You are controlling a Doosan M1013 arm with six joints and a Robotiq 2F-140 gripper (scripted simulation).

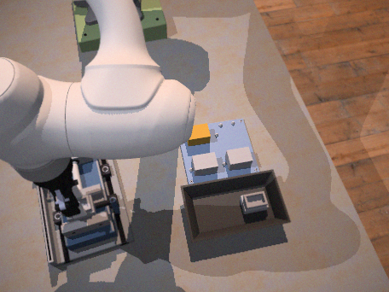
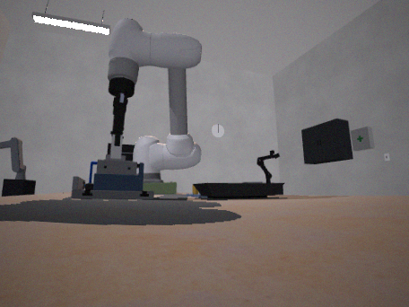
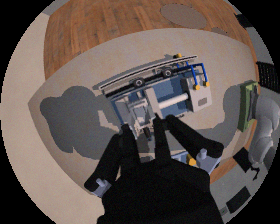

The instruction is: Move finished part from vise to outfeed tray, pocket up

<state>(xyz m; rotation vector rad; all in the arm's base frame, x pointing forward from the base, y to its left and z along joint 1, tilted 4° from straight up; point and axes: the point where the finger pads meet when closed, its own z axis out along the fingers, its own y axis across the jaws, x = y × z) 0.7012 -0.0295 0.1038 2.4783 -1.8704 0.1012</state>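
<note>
The blue and grey vise [image 1: 83, 212] stands at the front left of the table. It also shows in the side view [image 2: 117, 180] and in the wrist view [image 3: 159, 93]. My gripper [image 3: 141, 114] reaches straight down into the vise and is shut on the light grey finished part [image 3: 145, 118], which still sits between the jaws. In the overhead view the arm hides most of the gripper [image 1: 68, 199] and of the part [image 1: 87, 195]. The dark outfeed tray [image 1: 235, 203] stands to the right of the vise and holds a grey pocketed part [image 1: 254, 202] on its floor, right of the middle.
A blue fixture plate [image 1: 219, 150] behind the tray carries two grey blocks [image 1: 205, 163] [image 1: 239, 158] and an orange block [image 1: 199, 134]. The arm's green base [image 1: 119, 18] is at the back. The table's right edge borders a wooden floor.
</note>
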